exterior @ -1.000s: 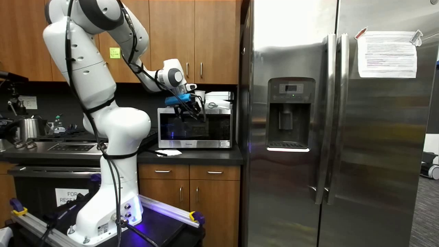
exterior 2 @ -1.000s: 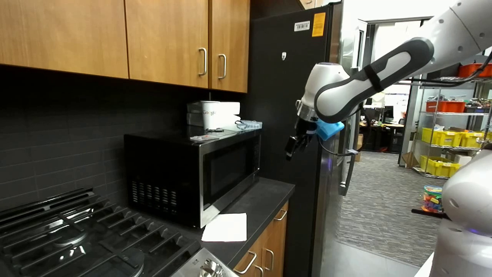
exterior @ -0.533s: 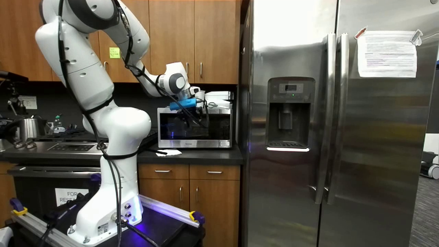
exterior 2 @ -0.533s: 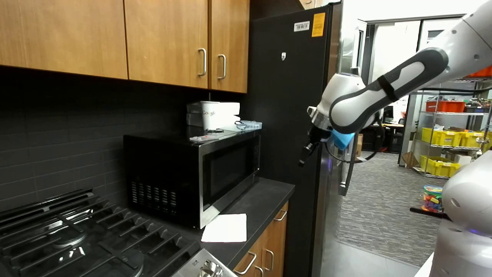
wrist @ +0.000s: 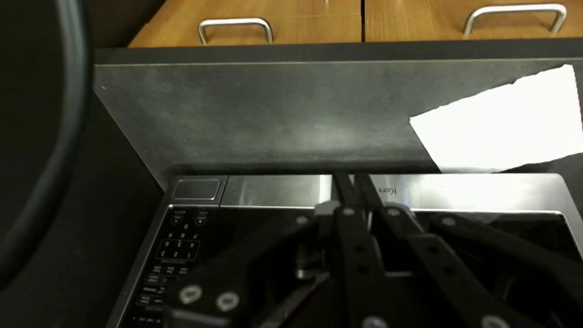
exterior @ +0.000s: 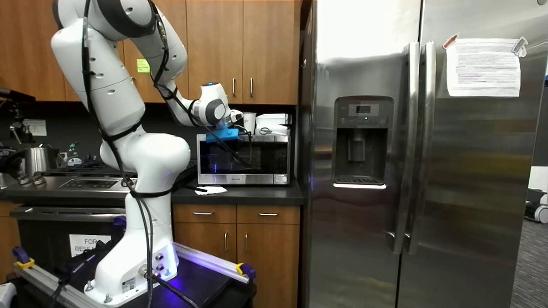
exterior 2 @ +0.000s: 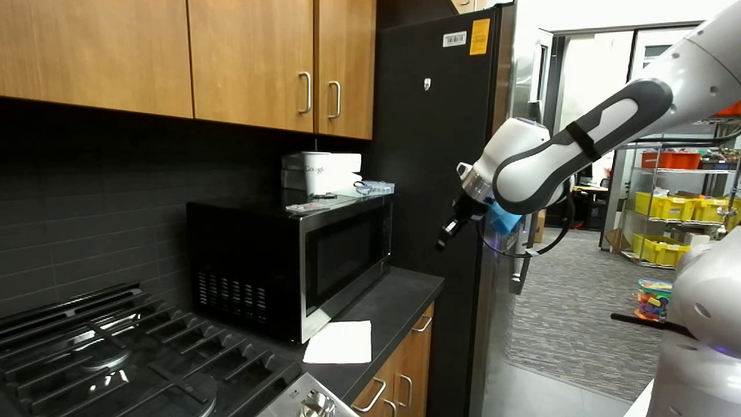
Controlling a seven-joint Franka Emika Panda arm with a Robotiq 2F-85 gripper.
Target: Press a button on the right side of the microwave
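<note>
Holding the black two-fingered gripper (wrist: 352, 177) narrow and empty, could jab the dark glass door (exterior 2: 347, 249) of the boxy silver-framed microwave (exterior 2: 289, 272) on the far dark-grey counter (exterior 2: 399, 295) if driven straight in without shifting right to the narrow black keypad strip (wrist: 177, 250).

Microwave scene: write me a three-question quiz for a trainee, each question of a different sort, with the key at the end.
1. True or false: the gripper is touching the keypad.

2. Choose one. The cup on top of the microwave is: A, red; B, green; C, white.

3. Fill in the blank: in the wrist view, the keypad shows toward the ____ edge of the picture.

Key: 1, false, it is clear of it; 2, C; 3, left.
</note>
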